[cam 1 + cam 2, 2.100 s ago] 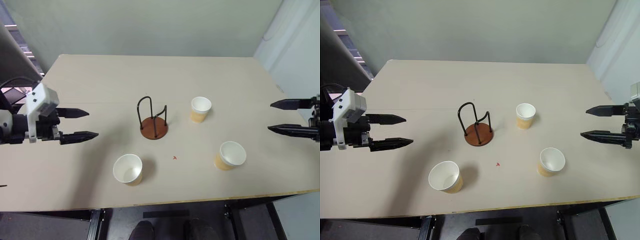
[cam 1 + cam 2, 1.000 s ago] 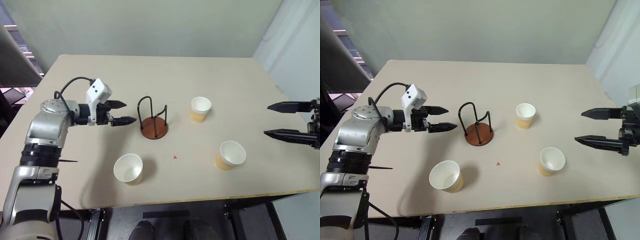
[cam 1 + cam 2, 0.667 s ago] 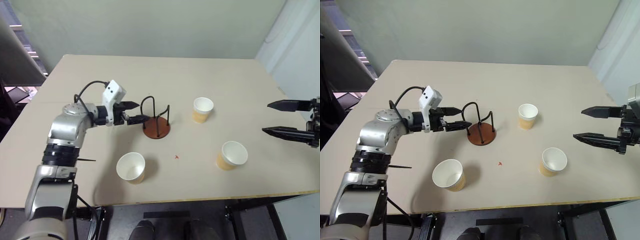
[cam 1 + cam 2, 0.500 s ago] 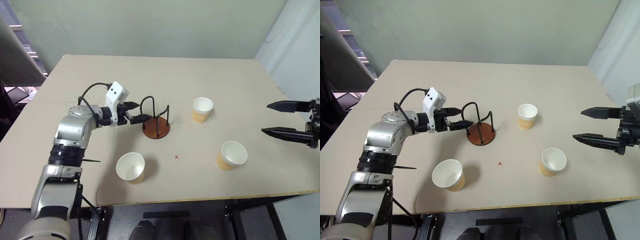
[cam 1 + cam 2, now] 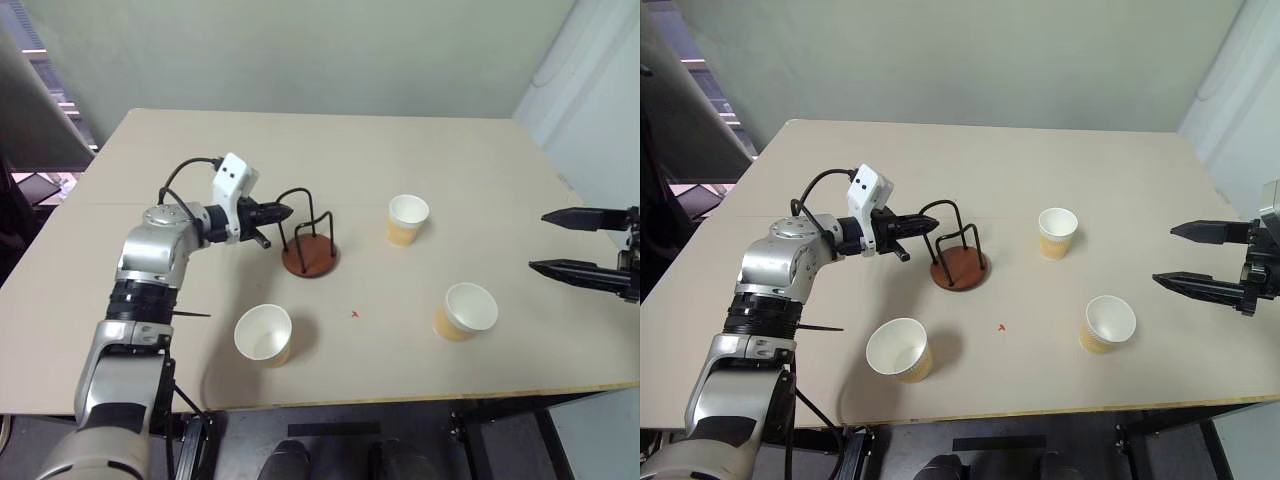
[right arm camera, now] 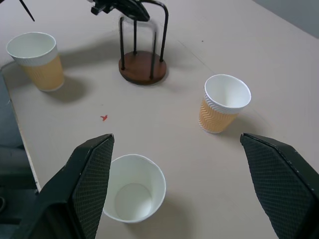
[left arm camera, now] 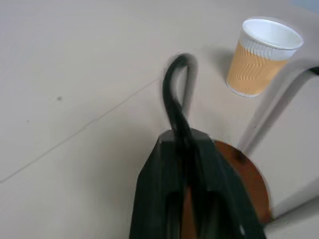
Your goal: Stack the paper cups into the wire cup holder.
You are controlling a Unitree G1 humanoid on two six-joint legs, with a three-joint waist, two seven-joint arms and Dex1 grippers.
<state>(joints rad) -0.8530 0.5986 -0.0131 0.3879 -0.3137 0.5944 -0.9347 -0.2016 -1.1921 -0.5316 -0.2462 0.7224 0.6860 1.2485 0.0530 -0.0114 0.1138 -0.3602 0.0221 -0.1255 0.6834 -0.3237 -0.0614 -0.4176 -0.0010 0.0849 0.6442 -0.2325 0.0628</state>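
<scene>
Black wire, thin and looped, is what our left gripper [image 5: 281,211] has pinched: its two black fingers are pressed together on the top of one loop of the wire cup holder [image 5: 307,232], which stands on its round reddish-brown disc base a little left of the middle of the pale beige table [image 5: 330,140]. The left wrist view shows the loop running straight between the closed fingertips.

We judge the step in hand to be securing or repositioning the holder, since no cup is in it. All three tan-yellow paper cups with white insides and rolled rims stand upright and apart on the table: one [image 5: 264,335] near the front edge on our left, one [image 5: 407,219] to the right of the holder, and one [image 5: 465,310] nearer the front on the right.

The next move calls for setting the holder steady, without tipping its light base, and then taking a cup.

Our left arm reaches forward with the elbow bent, the gripper roughly level and aimed to the right. Our right gripper [image 5: 585,243] hovers above the table's right edge, fingers spread wide and empty, pointing left toward the cups.
</scene>
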